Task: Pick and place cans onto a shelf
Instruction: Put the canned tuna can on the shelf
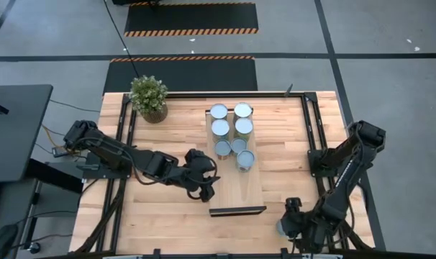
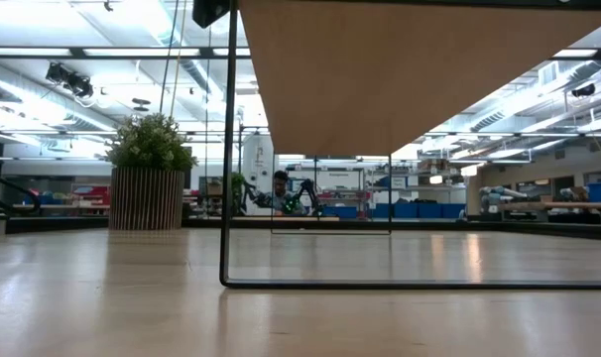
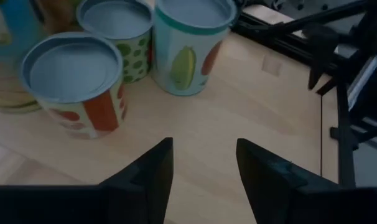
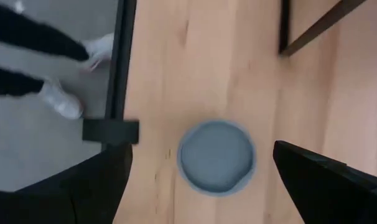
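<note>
Currently you're parking the left gripper [image 1: 203, 188] just beside the shelf [image 1: 236, 198], jaws spread and gripping nothing. Seven cans [image 1: 231, 134] are sitting upright on the shelf's far half, clustered in close rows, silvery lids up, printed fruit-and-veg labels showing in the left wrist view. You're working the last one: the right gripper [image 4: 201, 165] is hovering with jaws spread wide over the eighth can [image 4: 216, 155], standing upright on the table [image 1: 167, 216] near its front right corner. Next, I'd judge: descend, straddle, close.
</note>
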`<move>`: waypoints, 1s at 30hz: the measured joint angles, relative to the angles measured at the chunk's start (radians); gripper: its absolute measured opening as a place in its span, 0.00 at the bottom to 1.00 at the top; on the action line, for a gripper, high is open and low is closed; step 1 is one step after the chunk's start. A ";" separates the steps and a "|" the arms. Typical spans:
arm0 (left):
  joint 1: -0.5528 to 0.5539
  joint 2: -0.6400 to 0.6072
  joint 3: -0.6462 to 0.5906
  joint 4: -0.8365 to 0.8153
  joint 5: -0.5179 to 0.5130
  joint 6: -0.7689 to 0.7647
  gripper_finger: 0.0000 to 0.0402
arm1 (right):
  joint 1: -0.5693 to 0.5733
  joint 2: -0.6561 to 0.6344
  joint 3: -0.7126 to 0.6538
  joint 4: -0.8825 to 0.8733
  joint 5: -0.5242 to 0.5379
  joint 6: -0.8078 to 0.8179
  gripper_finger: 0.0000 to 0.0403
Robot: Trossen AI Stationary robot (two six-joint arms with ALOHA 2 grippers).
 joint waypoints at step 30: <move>-0.002 -0.035 0.000 -0.056 0.065 -0.065 0.46 | -0.006 0.208 -0.078 0.094 -0.029 -0.198 0.87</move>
